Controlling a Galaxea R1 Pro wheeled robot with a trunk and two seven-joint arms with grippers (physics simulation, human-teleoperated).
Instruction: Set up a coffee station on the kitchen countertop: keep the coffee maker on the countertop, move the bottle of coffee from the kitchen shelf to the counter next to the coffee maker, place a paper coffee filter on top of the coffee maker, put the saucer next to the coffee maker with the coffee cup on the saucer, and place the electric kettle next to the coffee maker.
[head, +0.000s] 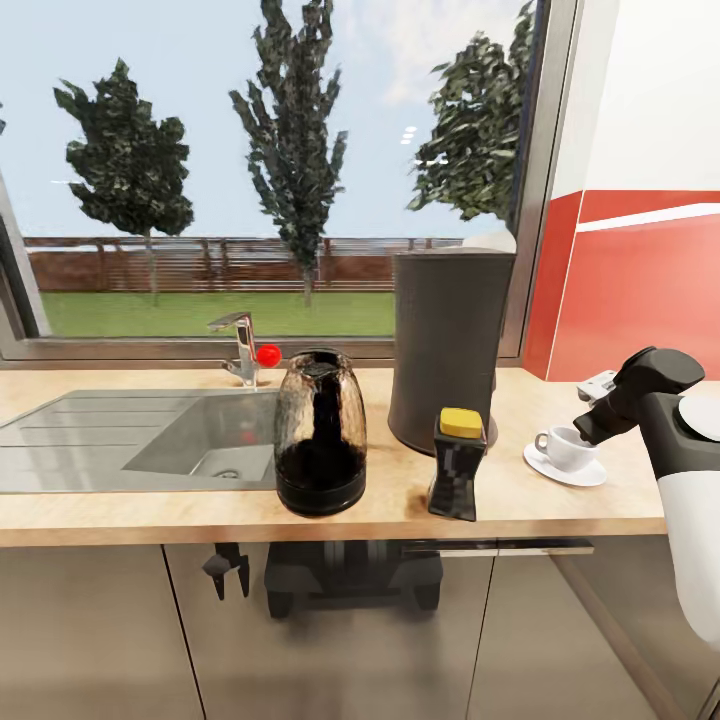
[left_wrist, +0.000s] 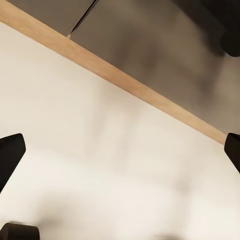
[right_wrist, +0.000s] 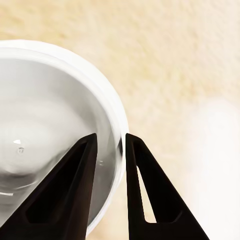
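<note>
From the head view, nearest is the robot's white right arm (head: 690, 520), reaching over the countertop (head: 560, 505) to the coffee cup (head: 565, 447). The cup sits on the saucer (head: 590, 474), and the right gripper (head: 588, 432) is at its rim. Just beyond the cup, toward the middle of the counter, stands the bottle of coffee (head: 458, 464) with its yellow cap, and behind that the tall dark coffee maker (head: 446, 345). Farther along is the electric kettle (head: 320, 445), close to the sink (head: 150, 435) and its tap (head: 240, 350). Below the counter edge, in front of the grey cabinets (head: 100, 630), the left gripper (head: 226, 578) hangs low, fingers pointing down.

At the left wrist, the two dark fingertips (left_wrist: 10, 155) sit wide apart at either edge, nothing between them; beyond is a pale floor (left_wrist: 100, 175), a wood strip and a grey cabinet face (left_wrist: 150, 40).

At the right wrist, the black fingers (right_wrist: 75, 190) are nearly closed, straddling the cup's white wall (right_wrist: 119, 145), one finger inside the cup (right_wrist: 45, 125) and one outside, over the beige counter (right_wrist: 190, 60).
</note>
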